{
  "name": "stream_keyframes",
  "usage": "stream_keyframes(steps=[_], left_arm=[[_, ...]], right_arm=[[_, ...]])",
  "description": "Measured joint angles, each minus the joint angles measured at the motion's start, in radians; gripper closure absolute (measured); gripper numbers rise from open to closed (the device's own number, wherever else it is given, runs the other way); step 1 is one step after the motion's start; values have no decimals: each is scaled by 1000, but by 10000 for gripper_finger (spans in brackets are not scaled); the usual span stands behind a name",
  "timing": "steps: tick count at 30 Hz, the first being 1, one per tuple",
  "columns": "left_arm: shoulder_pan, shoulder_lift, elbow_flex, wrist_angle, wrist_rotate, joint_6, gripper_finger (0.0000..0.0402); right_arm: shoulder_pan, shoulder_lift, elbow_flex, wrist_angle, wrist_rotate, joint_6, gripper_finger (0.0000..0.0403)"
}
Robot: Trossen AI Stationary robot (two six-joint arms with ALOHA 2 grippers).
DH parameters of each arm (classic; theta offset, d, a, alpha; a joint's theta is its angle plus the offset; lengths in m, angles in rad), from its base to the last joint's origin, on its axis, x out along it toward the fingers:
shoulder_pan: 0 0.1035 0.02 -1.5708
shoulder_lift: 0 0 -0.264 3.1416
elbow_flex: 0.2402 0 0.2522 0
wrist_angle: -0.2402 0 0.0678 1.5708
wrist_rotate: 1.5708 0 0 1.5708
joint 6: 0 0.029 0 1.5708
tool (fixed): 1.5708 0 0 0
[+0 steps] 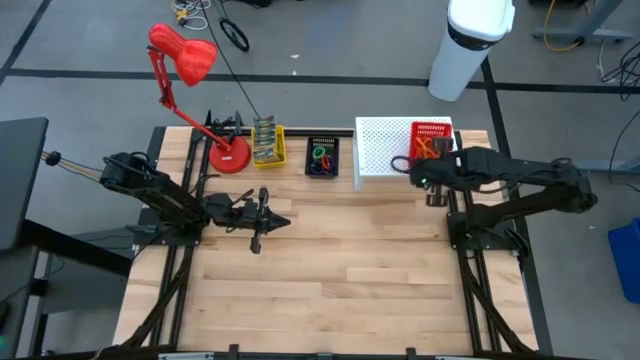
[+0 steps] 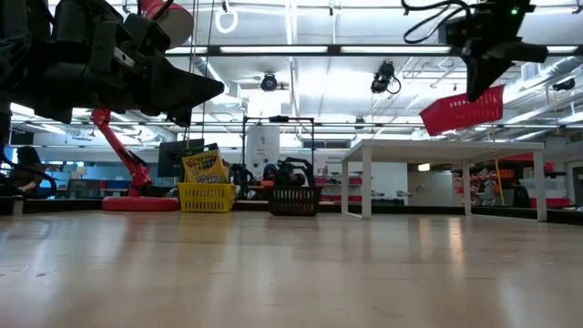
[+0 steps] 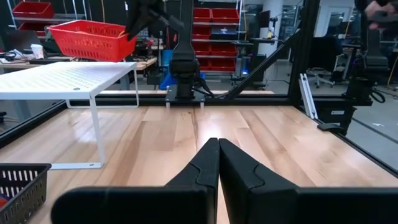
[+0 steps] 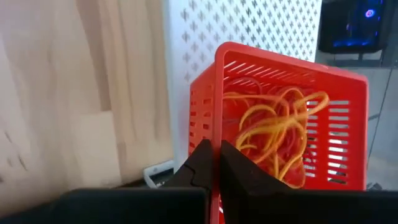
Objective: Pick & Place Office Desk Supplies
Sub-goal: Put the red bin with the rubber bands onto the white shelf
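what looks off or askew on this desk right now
The red basket of rubber bands is not sitting flat: the right gripper, shut on its rim, holds it tilted in the air above the white riser. The yellow basket and black basket stand level on the table.

glossy pale wood table; red slotted plastic basket; perforated white metal riser.

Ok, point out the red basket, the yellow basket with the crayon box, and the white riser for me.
red basket point(image 4: 339, 134): right wrist view, on its slotted side wall.
yellow basket point(image 2: 206, 198): low view, on its front mesh wall.
white riser point(image 1: 378, 150): high view, on the bare perforated top, left of the red basket.
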Motion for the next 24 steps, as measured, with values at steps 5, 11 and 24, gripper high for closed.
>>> stream_keyframes(steps=[5,11,24], left_arm=[[0,0,0,0,0,2,388],[0,0,0,0,0,3,388],[0,0,0,0,0,7,388]], right_arm=[[-119,-76,-47,18,-59,-90,393],[-217,-103,-103,92,-77,-214,393],[-358,-108,-120,130,-137,-350,393]])
